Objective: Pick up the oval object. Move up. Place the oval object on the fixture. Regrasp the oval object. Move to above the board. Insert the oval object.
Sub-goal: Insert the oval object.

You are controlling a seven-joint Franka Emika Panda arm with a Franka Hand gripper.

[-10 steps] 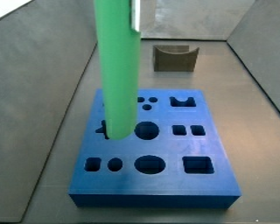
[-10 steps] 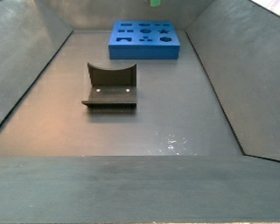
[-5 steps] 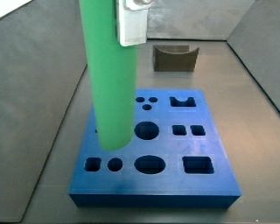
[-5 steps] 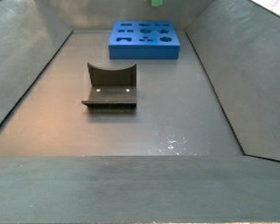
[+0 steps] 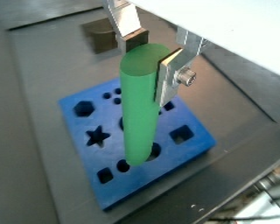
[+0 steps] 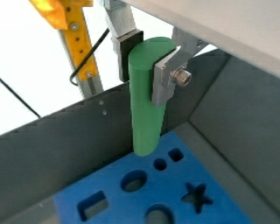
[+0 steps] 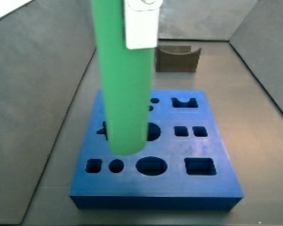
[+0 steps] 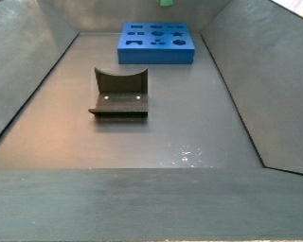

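The oval object point(image 7: 124, 75) hangs upright in the middle of a side view, its lower end over the board point(image 7: 168, 177). The gripper point(image 5: 152, 59) clamps its upper part between narrow jaws. The fixture point(image 8: 120, 93) sits apart, mid-frame.

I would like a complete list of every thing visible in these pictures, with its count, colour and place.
Smooth green rod with flat oval ends: one, bright green, upright between the tool's fingers, above the board.
Blue rectangular slab with shaped cut-out holes: one, blue, on the grey floor.
Dark L-shaped fixture with a curved notch: one, olive-brown, on the floor, apart from the board.
Tool: one, silver plates with dark pads, shut on the rod's upper part.
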